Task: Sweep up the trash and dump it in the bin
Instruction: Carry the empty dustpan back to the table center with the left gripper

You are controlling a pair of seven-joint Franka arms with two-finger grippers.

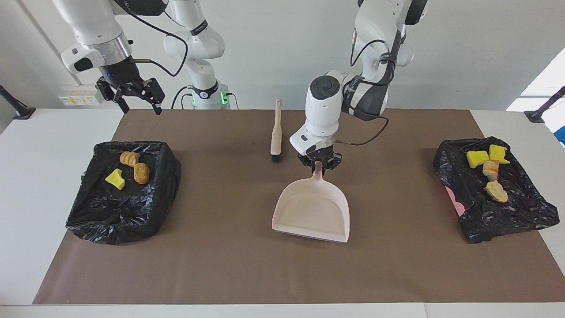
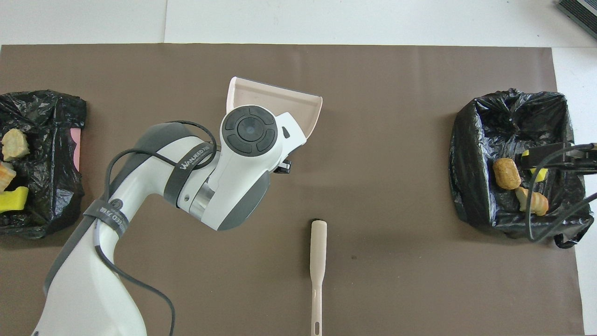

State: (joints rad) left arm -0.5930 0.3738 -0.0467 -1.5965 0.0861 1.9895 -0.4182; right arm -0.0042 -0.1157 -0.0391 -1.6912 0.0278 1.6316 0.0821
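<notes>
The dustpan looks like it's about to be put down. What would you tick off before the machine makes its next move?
1. Left claw shut on the dustpan handle: ok.
2. Dustpan empty, nothing left to tip out: ok.
3. Trash out of the way: ok. The pieces lie in the bin at the left arm's end and the bin at the right arm's end; none shows on the brown mat.
4. Brush apart from the dustpan: ok, it lies nearer to the robots.
5. Dustpan resting flat on the mat: not yet, the left claw still holds it up.
6. Right claw open, raised, waiting above the mat's edge: ok.
</notes>
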